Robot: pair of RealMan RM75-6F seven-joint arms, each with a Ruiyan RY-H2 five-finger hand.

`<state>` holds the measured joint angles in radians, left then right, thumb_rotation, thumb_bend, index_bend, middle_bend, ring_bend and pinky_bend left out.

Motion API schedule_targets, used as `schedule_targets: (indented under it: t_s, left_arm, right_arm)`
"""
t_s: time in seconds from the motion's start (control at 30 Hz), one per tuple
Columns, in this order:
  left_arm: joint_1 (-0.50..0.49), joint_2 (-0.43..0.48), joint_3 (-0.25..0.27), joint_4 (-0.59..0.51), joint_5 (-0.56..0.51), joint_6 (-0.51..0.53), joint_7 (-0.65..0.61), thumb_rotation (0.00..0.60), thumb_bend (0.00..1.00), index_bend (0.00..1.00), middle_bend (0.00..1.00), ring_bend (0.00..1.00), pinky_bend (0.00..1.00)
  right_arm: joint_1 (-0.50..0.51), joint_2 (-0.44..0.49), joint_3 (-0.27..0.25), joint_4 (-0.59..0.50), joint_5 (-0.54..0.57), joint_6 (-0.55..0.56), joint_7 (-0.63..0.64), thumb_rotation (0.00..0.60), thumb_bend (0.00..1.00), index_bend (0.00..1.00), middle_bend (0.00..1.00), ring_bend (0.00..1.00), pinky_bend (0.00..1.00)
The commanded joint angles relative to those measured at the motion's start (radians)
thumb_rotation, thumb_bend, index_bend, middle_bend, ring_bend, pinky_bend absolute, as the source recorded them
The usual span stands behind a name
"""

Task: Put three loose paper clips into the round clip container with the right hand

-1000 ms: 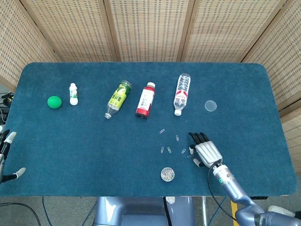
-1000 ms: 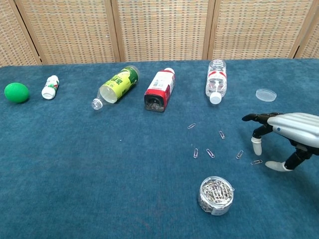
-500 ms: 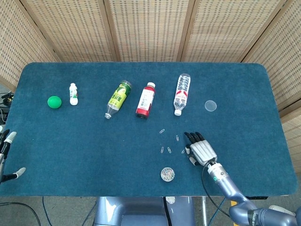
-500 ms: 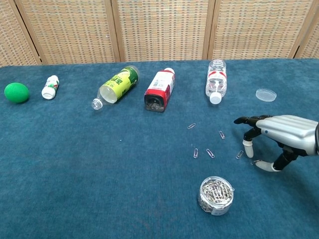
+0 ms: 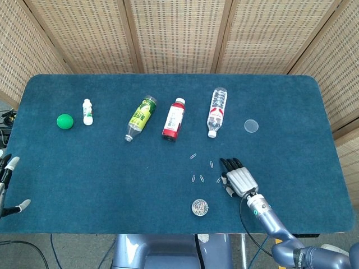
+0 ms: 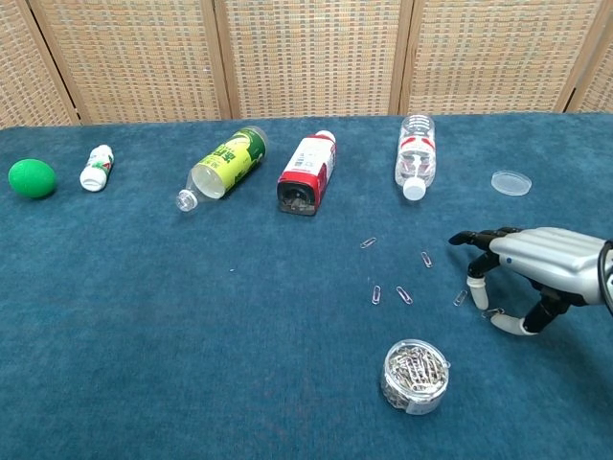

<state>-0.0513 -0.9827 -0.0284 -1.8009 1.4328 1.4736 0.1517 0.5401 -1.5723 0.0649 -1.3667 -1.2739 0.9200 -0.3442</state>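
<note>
- The left hand [image 5: 8, 185] is cut off by the head view's left edge; only part of it is seen, so its grasp cannot be judged.
- The right hand [image 6: 536, 273] is clipped at the wrist by the chest view's right edge.
- A paper clip [image 6: 493, 311] beneath its fingers is too small for contact to be judged.

A table [image 5: 112, 179] covered in dark teal felt-like cloth fills most of both views, its corners rounded. Behind it, along the top of the frame, stand woven rattan screen panels [image 5: 174, 33] in light wooden frames. Grey floor [image 5: 67, 255] shows at the bottom edge of the head view. The light is even and soft.
</note>
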Motion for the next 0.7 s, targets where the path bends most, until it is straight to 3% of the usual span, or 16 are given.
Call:
schedule_targets:
  t_s: [0.03,0.7]
  left_arm:
    - [0.000,0.000,0.000,0.000,0.000,0.000,-0.001,0.600,0.00,0.00,0.00,0.00,0.00]
    - [0.000,0.002,0.000,0.002,0.000,0.000,-0.008,0.600,0.00,0.00,0.00,0.00,0.00]
  right_arm:
    - [0.004,-0.004,-0.001,0.001,0.006,-0.004,-0.007,0.600,0.37,0.53,0.00,0.00,0.00]
    - [0.011,-0.022,-0.005,0.002,0.020,0.019,-0.034,0.600,0.45,0.65,0.00,0.00,0.00]
